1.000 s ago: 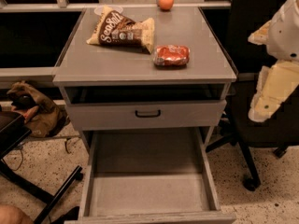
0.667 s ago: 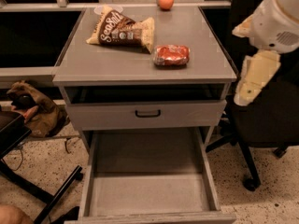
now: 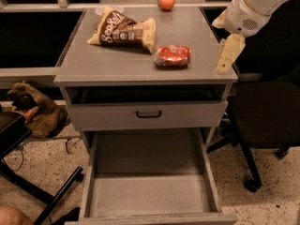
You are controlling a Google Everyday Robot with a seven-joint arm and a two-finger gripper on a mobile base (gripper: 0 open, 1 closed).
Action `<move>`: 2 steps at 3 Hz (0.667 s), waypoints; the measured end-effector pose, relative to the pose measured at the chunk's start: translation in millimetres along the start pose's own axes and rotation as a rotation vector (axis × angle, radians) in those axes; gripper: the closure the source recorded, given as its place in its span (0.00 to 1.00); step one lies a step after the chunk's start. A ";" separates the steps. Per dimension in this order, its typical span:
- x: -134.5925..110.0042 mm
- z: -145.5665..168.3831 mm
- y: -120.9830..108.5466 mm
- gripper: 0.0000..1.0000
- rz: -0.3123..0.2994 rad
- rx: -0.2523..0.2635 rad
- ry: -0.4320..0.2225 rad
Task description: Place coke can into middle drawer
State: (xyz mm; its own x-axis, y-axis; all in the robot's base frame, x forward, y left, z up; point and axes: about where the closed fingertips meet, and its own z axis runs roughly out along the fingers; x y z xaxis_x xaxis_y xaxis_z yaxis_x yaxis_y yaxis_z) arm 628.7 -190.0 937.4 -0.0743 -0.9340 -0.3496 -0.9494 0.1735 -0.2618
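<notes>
The coke can (image 3: 172,56) lies on its side on the grey cabinet top (image 3: 117,60), right of centre. The middle drawer (image 3: 150,196) is pulled out below, a wide grey box with a bare floor. My gripper (image 3: 228,53) hangs from the white arm (image 3: 255,6) at the cabinet top's right edge. It is to the right of the can, apart from it, and holds nothing that I can see.
A brown-and-cream snack bag (image 3: 124,30) lies left of the can. An orange fruit (image 3: 167,1) sits at the back edge. A closed grey drawer front with a black handle (image 3: 148,114) is above the open drawer. A black chair (image 3: 262,116) stands at the right.
My arm and gripper have moved slightly down and to the left, from beside the cabinet to its top right edge, closer to the can. The can and drawer have not moved.
</notes>
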 end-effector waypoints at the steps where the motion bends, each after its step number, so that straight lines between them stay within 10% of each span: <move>1: -0.1 0.2 -0.2 0.00 0.000 0.000 0.000; 2: -2.2 16.6 -28.2 0.00 0.011 0.045 -0.018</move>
State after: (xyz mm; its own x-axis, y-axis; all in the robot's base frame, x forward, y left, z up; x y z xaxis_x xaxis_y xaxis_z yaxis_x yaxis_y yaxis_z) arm 660.8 -187.6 930.6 -0.0786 -0.9262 -0.3687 -0.9339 0.1978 -0.2977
